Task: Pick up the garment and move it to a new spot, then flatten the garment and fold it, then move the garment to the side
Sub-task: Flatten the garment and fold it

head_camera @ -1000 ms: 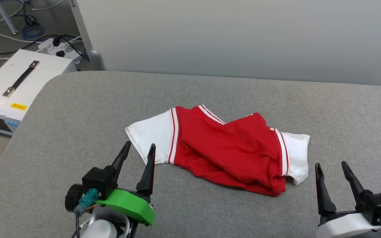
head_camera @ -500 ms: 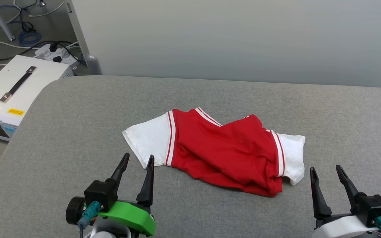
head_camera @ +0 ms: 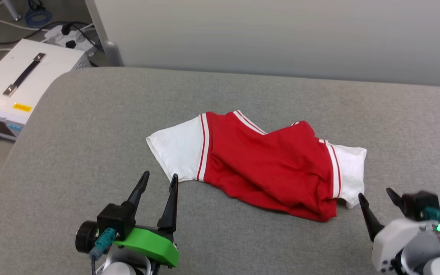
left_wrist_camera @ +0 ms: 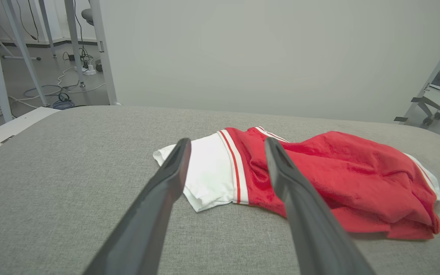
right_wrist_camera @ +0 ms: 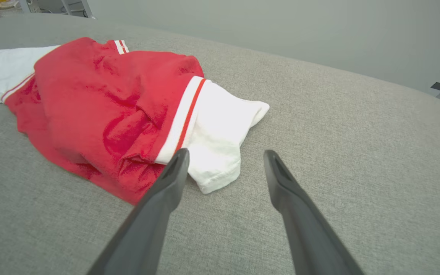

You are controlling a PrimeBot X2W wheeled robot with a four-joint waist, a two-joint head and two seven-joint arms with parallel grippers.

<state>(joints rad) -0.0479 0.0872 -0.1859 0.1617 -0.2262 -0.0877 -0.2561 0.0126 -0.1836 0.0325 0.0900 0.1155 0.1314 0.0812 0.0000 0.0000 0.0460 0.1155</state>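
The garment (head_camera: 266, 164) lies crumpled in the middle of the grey padded table (head_camera: 90, 122), red body bunched, a white sleeve sticking out at each end; no lettering shows. My left gripper (head_camera: 159, 181) is open just short of the left white sleeve (left_wrist_camera: 204, 172), nothing between its fingers. My right gripper (head_camera: 376, 196) is open too, tilted, close to the right white sleeve (right_wrist_camera: 220, 141), which lies just ahead of its fingertips. In the left wrist view the garment (left_wrist_camera: 338, 179) spreads to the right, and the left gripper (left_wrist_camera: 225, 143) frames the sleeve.
A white equipment case (head_camera: 21, 88) with a black handle stands on the floor left of the table, with a power strip and cables (head_camera: 67, 34) behind it. A pale partition wall (head_camera: 281, 34) runs along the table's far edge. A metal leg (head_camera: 105, 42) stands at the corner.
The head camera has shifted, so the whole scene sits differently. My right gripper has rotated and tilted toward the garment's right sleeve. The left gripper holds much the same pose. The garment lies unchanged.
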